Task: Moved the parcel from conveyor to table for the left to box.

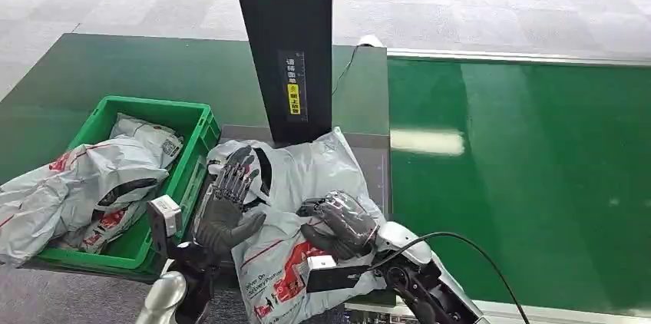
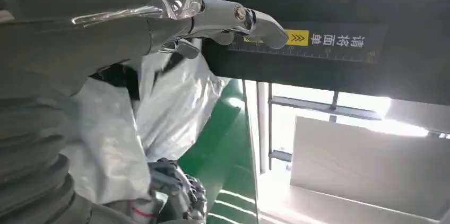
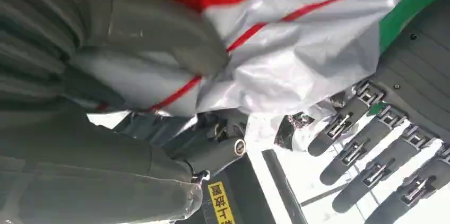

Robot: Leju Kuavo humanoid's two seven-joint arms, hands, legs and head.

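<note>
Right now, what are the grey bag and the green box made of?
The grey bag looks like thin plastic film, glossy and crinkled, with red printing; its wrinkles and shine suggest a soft mailer. The right robot hand grips it. The green box seems to be hard moulded plastic: its rim is stiff and ribbed, with a dull sheen.

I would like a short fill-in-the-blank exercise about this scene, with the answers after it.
1. The crate holding parcels is coloured ____.
2. The right robot hand grips a ____.
3. The left robot hand has its fingers ____.
4. The black post bears a small ____ label.

Answers: green; parcel; spread; yellow
</note>
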